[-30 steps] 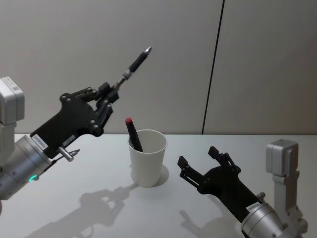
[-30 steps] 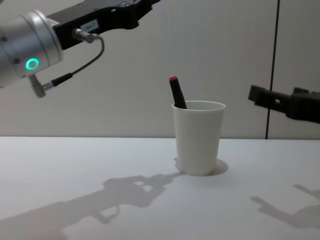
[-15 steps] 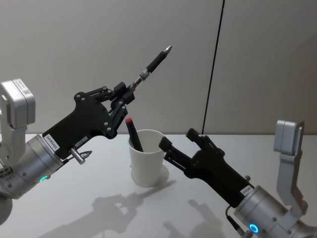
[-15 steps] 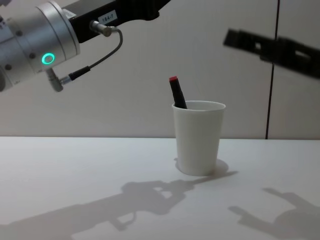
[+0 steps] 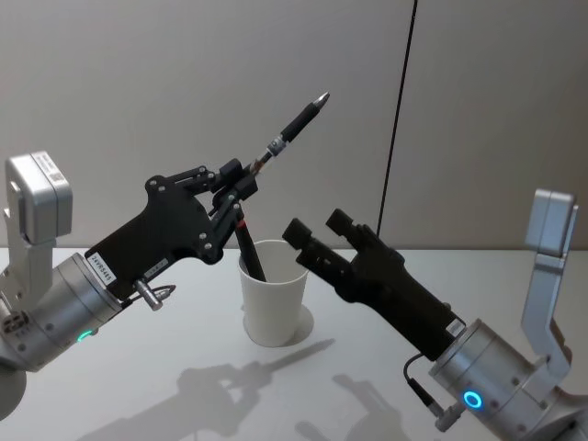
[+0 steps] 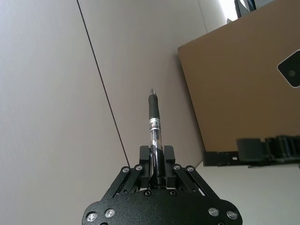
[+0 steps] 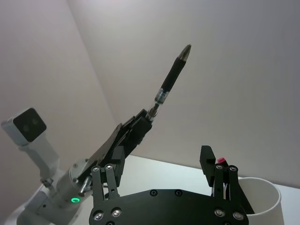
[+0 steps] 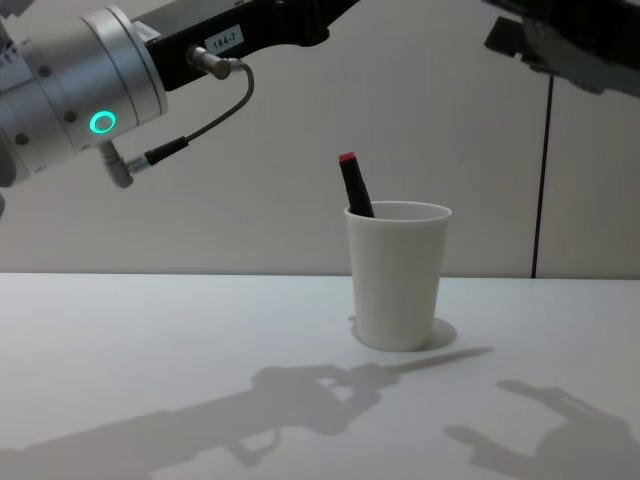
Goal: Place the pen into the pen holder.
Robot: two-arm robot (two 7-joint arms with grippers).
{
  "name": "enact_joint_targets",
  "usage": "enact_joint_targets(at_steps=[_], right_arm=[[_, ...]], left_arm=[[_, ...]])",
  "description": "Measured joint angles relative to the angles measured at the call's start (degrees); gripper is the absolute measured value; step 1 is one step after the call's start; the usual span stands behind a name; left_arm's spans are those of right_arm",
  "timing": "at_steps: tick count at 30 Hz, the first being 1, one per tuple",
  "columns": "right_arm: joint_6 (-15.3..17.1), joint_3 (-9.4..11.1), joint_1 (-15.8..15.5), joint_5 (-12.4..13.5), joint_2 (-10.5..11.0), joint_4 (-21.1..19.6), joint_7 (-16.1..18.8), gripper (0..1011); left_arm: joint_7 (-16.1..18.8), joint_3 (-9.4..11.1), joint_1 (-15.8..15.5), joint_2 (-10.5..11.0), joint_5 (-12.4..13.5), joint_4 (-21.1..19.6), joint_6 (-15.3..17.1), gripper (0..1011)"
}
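pens: two. cup: one. grippers: two. the first pen (image 5: pixel 294 124) is clamped at its rear end in the left gripper (image 5: pixel 243 176), raised above the cup (image 5: pixel 274 292), tip pointing up and to the right. the second pen (image 8: pixel 354 187), red-capped, leans inside the cup. the right gripper (image 5: pixel 317 228) hangs high to the cup's right, fingers apart, empty.

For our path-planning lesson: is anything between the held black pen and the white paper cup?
Partly: a red-capped black marker leans in the white paper cup, below the left gripper holding the black pen, and the right gripper, jaws open, hangs above its right side.
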Motion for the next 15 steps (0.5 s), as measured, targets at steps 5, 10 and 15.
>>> enact_joint_targets(at_steps=[5, 10, 15], right_arm=[[0.12, 0.85, 0.20, 1.58, -1.13, 0.15, -1.32, 1001], [0.07, 2.02, 0.39, 3.74, -2.86, 0.57, -3.56, 1001], [0.04, 2.94, 0.60, 5.66, -4.42, 0.87, -5.31, 1001]], left_arm=[[0.00, 0.20, -0.06, 0.26, -0.09, 0.00, -0.15, 189], [-0.05, 0.40, -0.23, 0.52, -0.26, 0.09, -0.36, 190], [-0.21, 0.66, -0.55, 0.68, -0.41, 0.44, -0.53, 189]])
